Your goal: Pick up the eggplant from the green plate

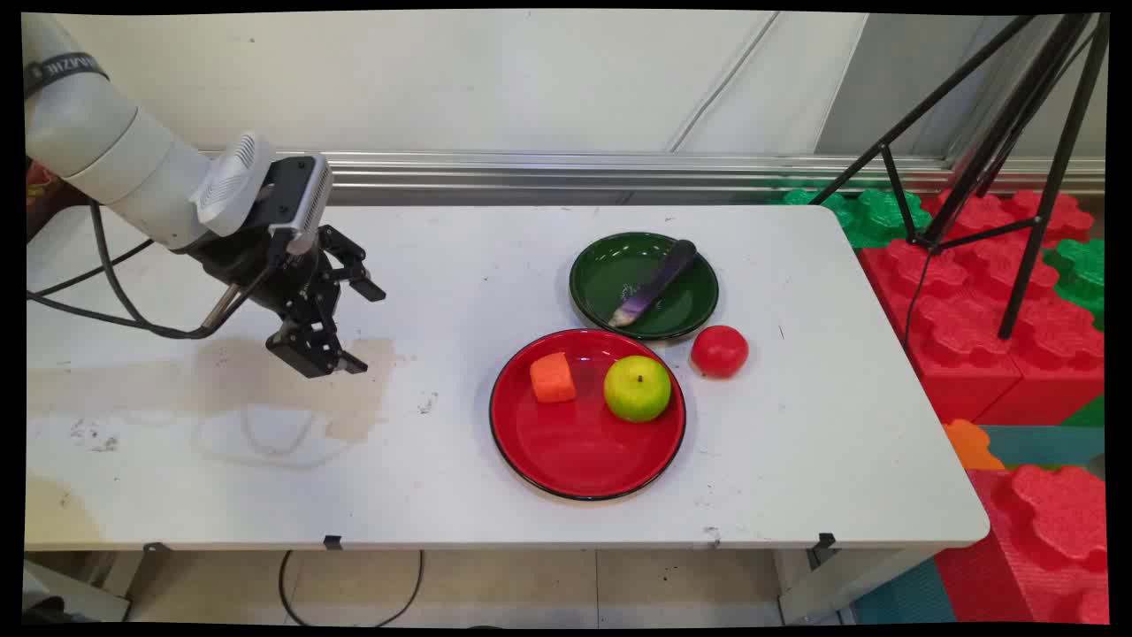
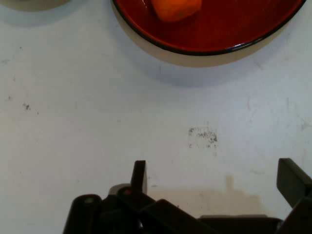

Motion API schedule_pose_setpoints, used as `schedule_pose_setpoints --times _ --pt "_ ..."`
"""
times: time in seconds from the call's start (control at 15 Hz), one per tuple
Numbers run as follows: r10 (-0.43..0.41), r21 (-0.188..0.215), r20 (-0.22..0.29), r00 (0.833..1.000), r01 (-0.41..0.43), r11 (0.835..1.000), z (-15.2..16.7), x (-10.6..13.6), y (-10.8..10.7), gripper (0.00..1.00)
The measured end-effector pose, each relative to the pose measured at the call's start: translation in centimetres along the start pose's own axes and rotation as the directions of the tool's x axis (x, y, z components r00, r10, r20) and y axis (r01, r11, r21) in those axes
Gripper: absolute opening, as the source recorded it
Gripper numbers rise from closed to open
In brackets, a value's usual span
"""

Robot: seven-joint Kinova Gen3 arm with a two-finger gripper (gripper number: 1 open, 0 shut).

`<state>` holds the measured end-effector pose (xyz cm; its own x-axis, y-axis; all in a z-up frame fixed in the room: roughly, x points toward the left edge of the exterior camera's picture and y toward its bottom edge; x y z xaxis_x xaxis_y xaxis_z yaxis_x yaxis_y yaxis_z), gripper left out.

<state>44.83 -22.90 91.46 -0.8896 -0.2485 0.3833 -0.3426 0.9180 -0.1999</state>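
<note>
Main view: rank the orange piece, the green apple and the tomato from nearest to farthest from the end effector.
From the end effector, at the table's left:
1. Orange piece, on the left part of the red plate.
2. Green apple, on the same plate's right part.
3. Tomato, on the table just beyond the plate's right rim.

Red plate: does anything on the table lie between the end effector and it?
Nothing visible does. The end effector, fingers apart and holding nothing, hangs over bare white table left of the red plate; only scuff marks lie between. The orange piece and green apple sit on the plate.
</note>
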Motion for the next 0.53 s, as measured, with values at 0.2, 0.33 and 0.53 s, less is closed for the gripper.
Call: schedule_pose_setpoints --times 0.2,0.33,0.53 --pt "-0.01 0.029 -0.018 1.0 0.01 1.0 -0.6 1.2 -0.2 1.0" --pt "-0.024 0.046 -0.031 0.999 0.025 0.999 -0.9 2.2 -0.4 1.0" --pt "-0.063 0.084 -0.055 0.996 0.068 0.994 -1.3 4.6 -1.1 1.0"
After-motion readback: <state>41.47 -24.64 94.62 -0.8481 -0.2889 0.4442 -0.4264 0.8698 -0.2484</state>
